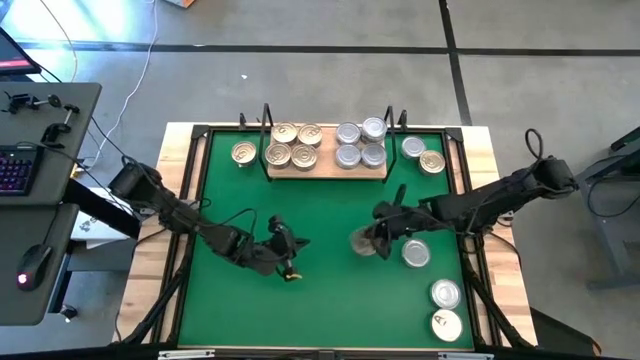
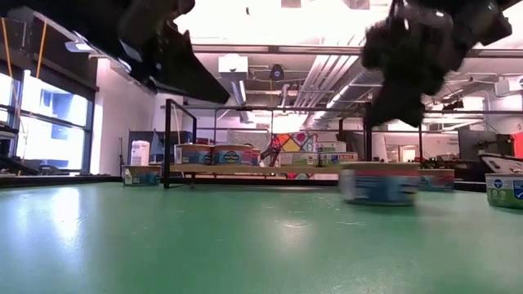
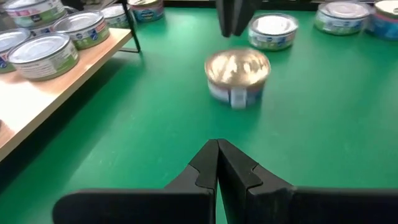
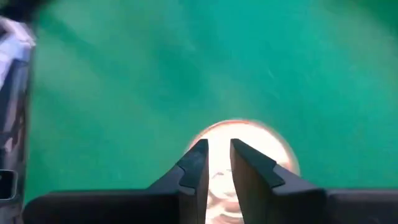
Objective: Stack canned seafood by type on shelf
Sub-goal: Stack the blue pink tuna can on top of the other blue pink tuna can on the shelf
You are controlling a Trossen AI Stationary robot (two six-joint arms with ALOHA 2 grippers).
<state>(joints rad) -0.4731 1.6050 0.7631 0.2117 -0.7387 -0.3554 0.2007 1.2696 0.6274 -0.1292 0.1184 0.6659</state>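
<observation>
Right claw [image 4: 217, 163], fingers narrowly parted, holds a gold-lidded round flat metal tin [image 1: 362, 243] over the green tabletop mat [image 1: 320, 205]. Other tins sit on the light wooden shelf [image 1: 326, 166]. Left claw [image 3: 218, 163] is closed, empty, mid-mat.

Left gripper [image 1: 291, 262] fingers pressed shut, arm low mid-counter, right gripper [image 1: 371, 240] fingers narrowly parted, angled downward.
</observation>
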